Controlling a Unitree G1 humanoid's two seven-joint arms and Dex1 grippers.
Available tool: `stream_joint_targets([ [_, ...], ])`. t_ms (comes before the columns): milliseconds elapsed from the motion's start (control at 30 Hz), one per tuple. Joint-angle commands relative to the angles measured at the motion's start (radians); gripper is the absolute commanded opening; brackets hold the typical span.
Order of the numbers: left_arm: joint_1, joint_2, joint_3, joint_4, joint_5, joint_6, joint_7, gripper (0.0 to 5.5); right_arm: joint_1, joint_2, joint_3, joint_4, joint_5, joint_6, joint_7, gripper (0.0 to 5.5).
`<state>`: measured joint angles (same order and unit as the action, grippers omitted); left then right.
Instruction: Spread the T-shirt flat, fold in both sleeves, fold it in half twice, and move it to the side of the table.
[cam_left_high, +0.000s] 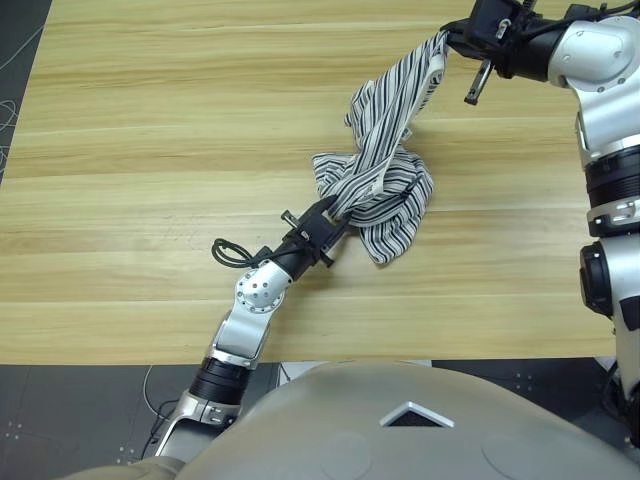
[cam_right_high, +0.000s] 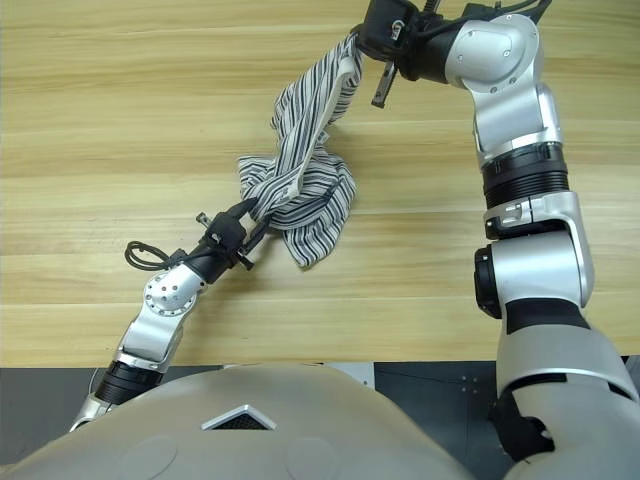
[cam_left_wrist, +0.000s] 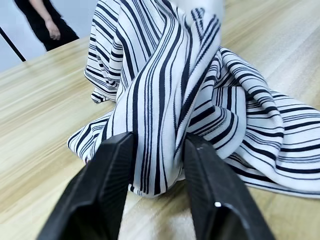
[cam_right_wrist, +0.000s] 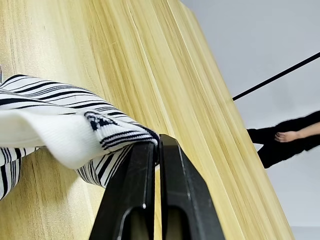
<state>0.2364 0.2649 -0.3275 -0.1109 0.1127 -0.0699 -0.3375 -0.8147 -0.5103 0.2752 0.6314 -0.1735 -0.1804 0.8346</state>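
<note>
We see the striped T-shirt (cam_left_high: 390, 190) bunched up on the wooden worktop (cam_left_high: 150, 150), right of centre. Our left gripper (cam_left_high: 337, 212) is closing on a fold at its near-left edge. Our right gripper (cam_left_high: 448, 42) is clamped on a hem, holding it up at the far right.

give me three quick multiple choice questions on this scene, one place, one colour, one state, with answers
1. Where is the T-shirt? A on the floor; B on the table; C on a chair.
2. Its pattern? A black and white stripes; B plain red; C blue dots.
3. Its state? A spread flat; B neatly folded; C bunched up.
Answers: 1 B, its heap lies on the wood. 2 A, stripes show throughout. 3 C, crumpled, left gripper closing and right gripper shut on it.
</note>
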Motion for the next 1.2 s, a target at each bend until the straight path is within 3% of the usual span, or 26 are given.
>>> stream_joint_targets([
  [33, -0.01, -0.003, -0.003, 0.016, 0.01, -0.009, 0.0, 1.09, -0.006, -0.009, -0.005, -0.007, -0.015, -0.009, -0.004, 0.1],
  [233, -0.001, -0.002, 0.005, 0.0, 0.007, -0.013, 0.003, 0.11, -0.005, -0.009, -0.004, -0.005, -0.017, -0.013, -0.006, 0.1],
  [467, 0.029, 0.065, 0.074, -0.131, -0.006, -0.007, -0.022, 0.11, -0.006, -0.011, -0.015, -0.002, -0.02, -0.013, -0.008, 0.1],
  [733, 0.069, 0.293, 0.229, -0.256, -0.107, -0.036, -0.218, 0.11, 0.068, -0.021, -0.03, -0.067, 0.02, 0.013, 0.039, 0.1],
  [867, 0.188, 0.494, 0.277, -0.341, -0.193, -0.083, -0.445, 0.11, 0.272, -0.154, -0.057, -0.3, 0.183, 0.007, 0.294, 0.1],
  [1000, 0.204, 0.652, 0.458, -0.467, -0.435, -0.01, -0.634, 0.11, 0.56, -0.328, -0.121, -0.647, 0.485, 0.129, 0.573, 0.1],
  [1200, 0.302, 0.772, 0.692, -0.666, -0.834, 0.122, -0.88, 0.11, 0.9, -0.461, -0.226, -1.04, 0.775, 0.3, 0.67, 0.1],
])
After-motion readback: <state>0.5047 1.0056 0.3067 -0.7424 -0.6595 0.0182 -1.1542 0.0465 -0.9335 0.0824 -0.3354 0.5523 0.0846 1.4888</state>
